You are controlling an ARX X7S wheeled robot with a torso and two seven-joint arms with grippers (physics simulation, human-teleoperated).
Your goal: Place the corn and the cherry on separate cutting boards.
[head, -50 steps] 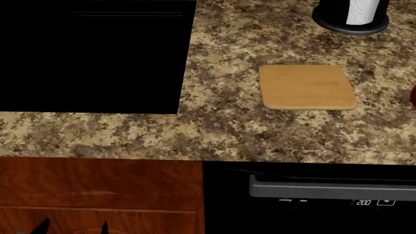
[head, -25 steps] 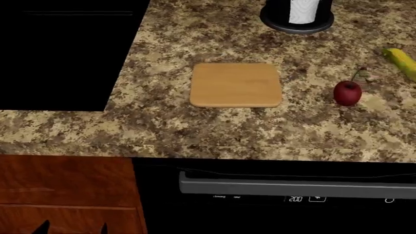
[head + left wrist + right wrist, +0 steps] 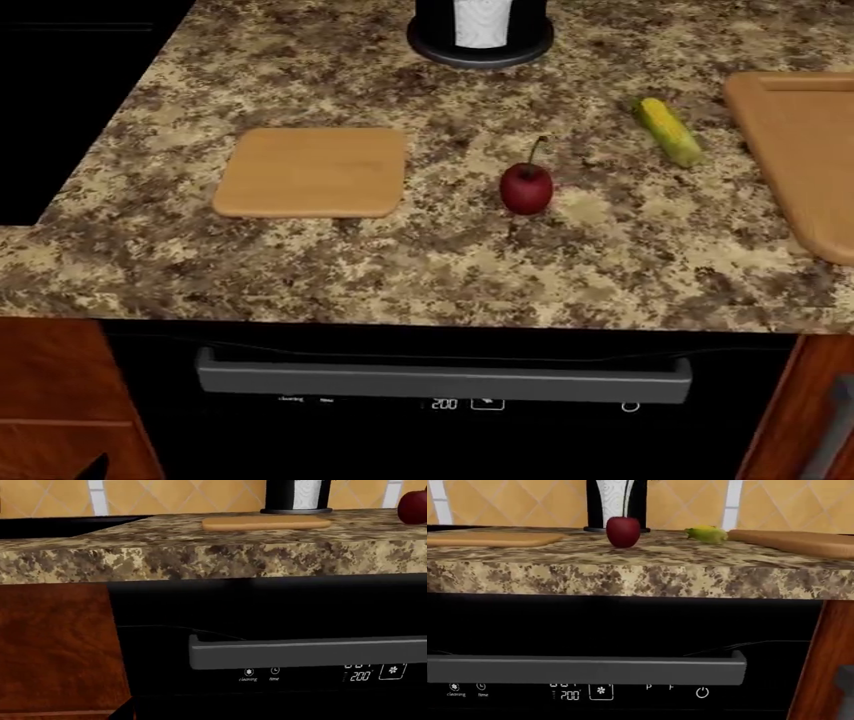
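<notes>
Turning my view rightward has brought the cherry (image 3: 526, 189), the corn (image 3: 666, 130) at its 2 o'clock, and both boards, small (image 3: 311, 171) and large (image 3: 801, 150), into sight on the worktop (image 3: 400, 270). Neither claw shows, so I cannot tell their state; nothing is placed yet.

You see two cutting boards, the small squarish board (image 3: 311, 171) and the larger board (image 3: 798, 150); one cherry (image 3: 526, 188); one corn (image 3: 666, 131); one paper-towel holder (image 3: 479, 27); one dishwasher (image 3: 441, 380).
</notes>
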